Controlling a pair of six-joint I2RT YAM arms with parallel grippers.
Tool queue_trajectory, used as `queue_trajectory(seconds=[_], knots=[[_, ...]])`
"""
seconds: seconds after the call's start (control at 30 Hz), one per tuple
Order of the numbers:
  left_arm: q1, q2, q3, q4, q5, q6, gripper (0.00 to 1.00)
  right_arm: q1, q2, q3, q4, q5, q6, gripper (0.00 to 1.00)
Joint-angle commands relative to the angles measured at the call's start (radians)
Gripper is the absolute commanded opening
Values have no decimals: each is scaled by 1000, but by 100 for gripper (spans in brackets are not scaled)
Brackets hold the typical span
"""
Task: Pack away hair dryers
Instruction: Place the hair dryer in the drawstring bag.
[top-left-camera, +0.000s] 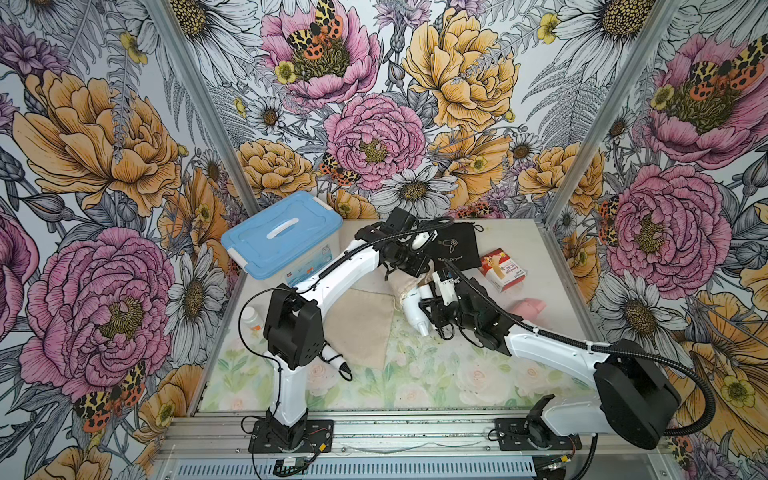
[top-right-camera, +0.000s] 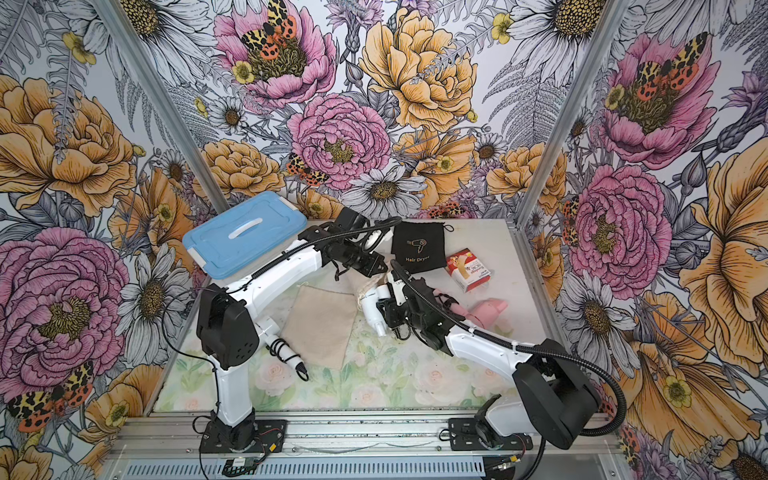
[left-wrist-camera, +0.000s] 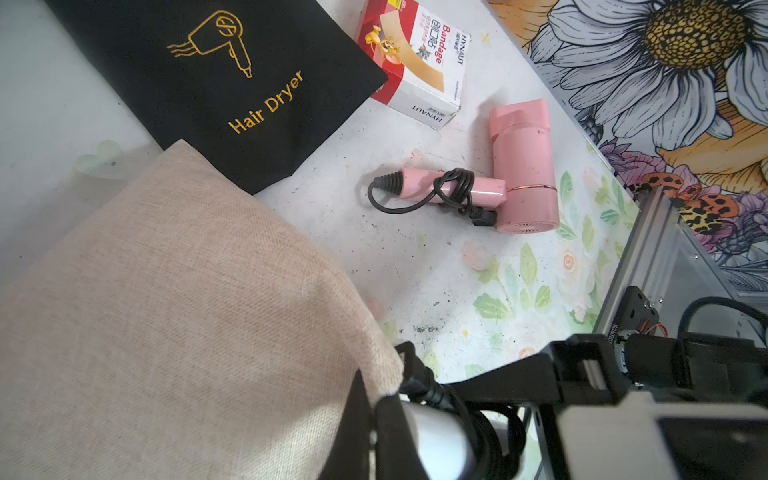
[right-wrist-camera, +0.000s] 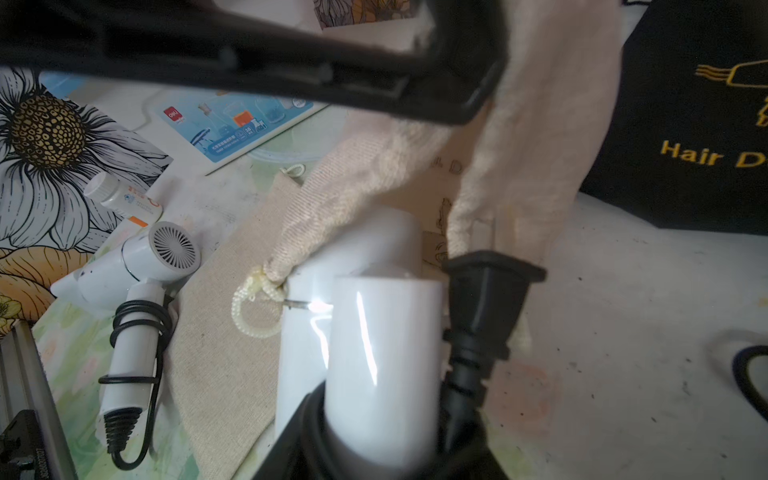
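Note:
My right gripper (right-wrist-camera: 374, 440) is shut on the cord-wound handle of a white hair dryer (right-wrist-camera: 374, 332), mid-table in both top views (top-left-camera: 411, 311). The dryer's head sits in the mouth of a beige pouch (right-wrist-camera: 519, 145). My left gripper (left-wrist-camera: 376, 409) is shut on that pouch's rim, holding it up (top-left-camera: 409, 282). A second white hair dryer (top-right-camera: 282, 347) lies by the left arm's base, partly hidden by the arm. The pink hair dryer (left-wrist-camera: 523, 166) lies on its side to the right (top-left-camera: 528, 307), just behind the right arm.
Another beige pouch (top-right-camera: 320, 324) lies flat mid-table. A black "Hair Dryer" pouch (top-left-camera: 453, 245) and a bandage box (top-left-camera: 500, 268) are at the back right. A blue-lidded box (top-left-camera: 282, 232) stands back left, with a small white bottle (top-left-camera: 251, 318) at the left edge.

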Motion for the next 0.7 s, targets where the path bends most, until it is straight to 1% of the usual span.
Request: queue_trajectory(seconds=[0.0, 0.2, 0.33, 0.47, 0.67], knots=[[-11, -54, 10, 11, 37, -1, 0, -3, 1, 29, 90, -21, -8, 23], [-9, -84, -13, 11, 17, 8, 0, -28, -23, 14, 88, -11, 6, 23], [3, -83, -31, 11, -9, 8, 0, -40, -72, -8, 61, 16, 5, 23], [11, -54, -9, 11, -5, -1, 0, -40, -116, -28, 33, 32, -11, 23], [6, 22, 58, 11, 7, -20, 0, -33, -130, -52, 25, 32, -18, 23]])
